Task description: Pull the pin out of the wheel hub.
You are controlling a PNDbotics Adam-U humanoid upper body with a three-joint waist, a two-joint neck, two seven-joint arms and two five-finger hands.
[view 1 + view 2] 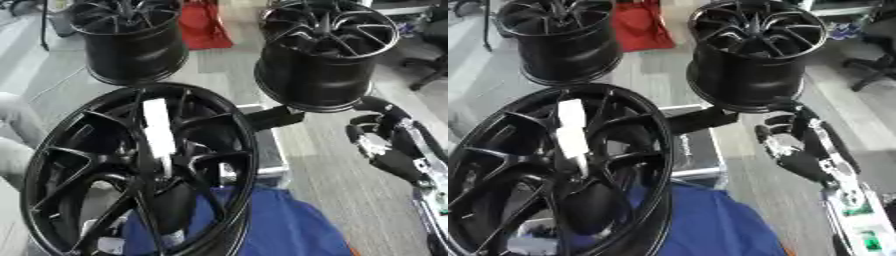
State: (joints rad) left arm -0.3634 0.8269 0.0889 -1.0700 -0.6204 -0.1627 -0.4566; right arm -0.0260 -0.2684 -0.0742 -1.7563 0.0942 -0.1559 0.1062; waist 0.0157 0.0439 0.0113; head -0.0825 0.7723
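A large black wheel hub [131, 170] stood tilted in the near left of both views, its spoked face turned up toward the camera. A white pin [158, 132], a long flat-looking bar, lay along the spokes and ran from near the upper rim down to the centre of the hub, where its lower end met the middle boss. No robot hand touched it.

The right robot hand [794, 137] hung at the right, well apart from the pin and some way off the hub's right edge. Its dark fingers [773, 121] were curled inward but held nothing, and its silver and black forearm ran down to the lower right corner. The left robot hand did not appear in either view.

Beneath the hub lay a blue cloth [280, 225], spreading toward the bottom edge. A black box with a silver rim [269, 150] sat behind the hub's right side. Two more black wheels lay face up beyond: one at far left [131, 42], one at far right [324, 55]. A red item [203, 25] lay between them.
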